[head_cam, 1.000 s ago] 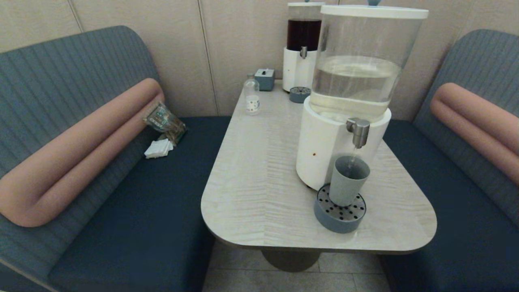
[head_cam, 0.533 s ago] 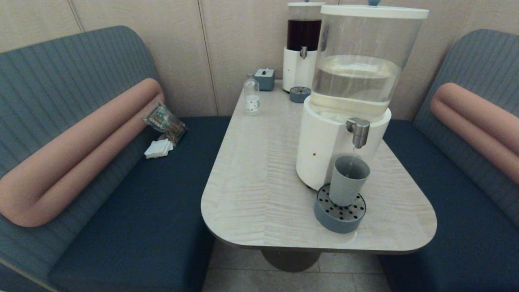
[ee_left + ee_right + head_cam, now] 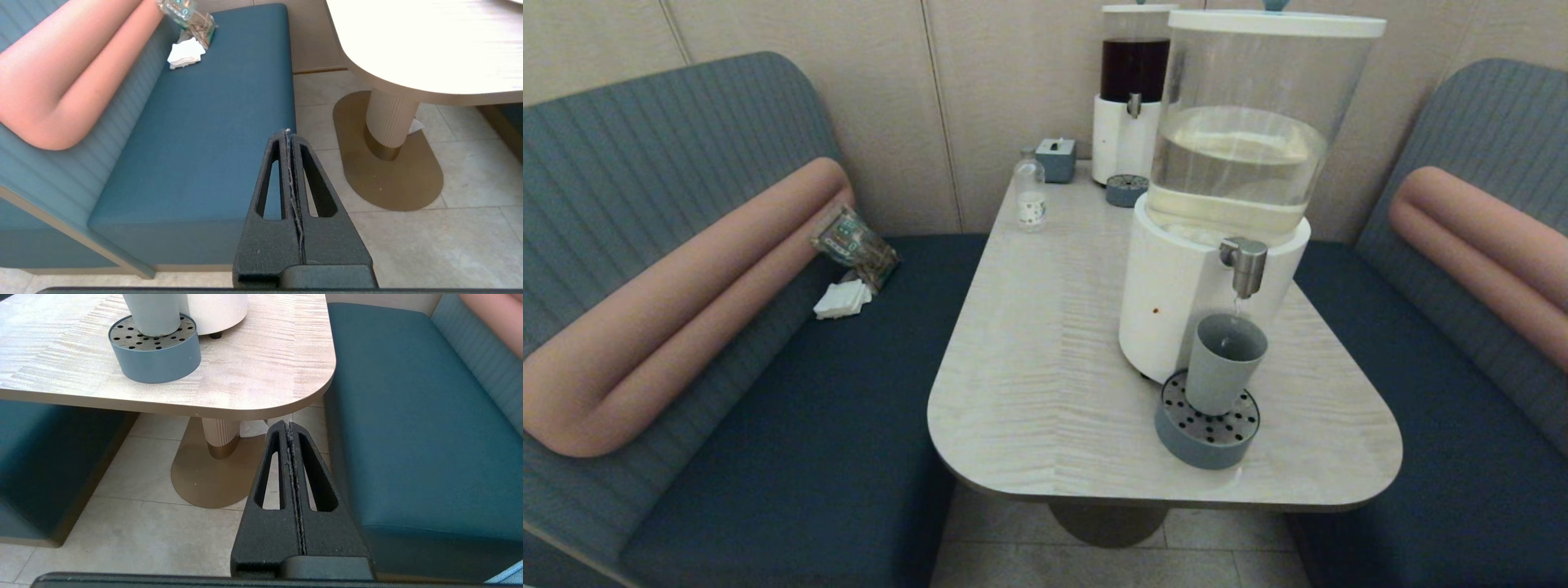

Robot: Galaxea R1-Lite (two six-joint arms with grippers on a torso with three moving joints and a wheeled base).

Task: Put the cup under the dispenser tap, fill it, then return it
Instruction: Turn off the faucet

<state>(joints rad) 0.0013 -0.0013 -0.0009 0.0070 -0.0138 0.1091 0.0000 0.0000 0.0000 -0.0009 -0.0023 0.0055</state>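
Note:
The grey-blue cup (image 3: 1223, 360) stands upright on the round perforated drip tray (image 3: 1207, 427), straight below the steel dispenser tap (image 3: 1245, 264) of the large white-based dispenser (image 3: 1225, 188). A thin thread of liquid falls from the spout into the cup. In the right wrist view the cup (image 3: 153, 312) shows only its lower part on the tray (image 3: 155, 351). My right gripper (image 3: 290, 426) hangs shut and empty below the table's near right corner. My left gripper (image 3: 287, 134) is shut and empty, held level well above the floor in front of the left bench and table. Neither arm shows in the head view.
At the table's (image 3: 1045, 359) far end stand a dark-red-liquid dispenser (image 3: 1131, 90) with its own small tray (image 3: 1126, 189), a small bottle (image 3: 1030, 194) and a grey box (image 3: 1056, 158). A packet (image 3: 854, 243) and napkins (image 3: 842, 299) lie on the left bench. Benches flank both sides.
The stream from the tap has thinned to a short trickle just under the spout. The cup, tray and both arms have kept their places.

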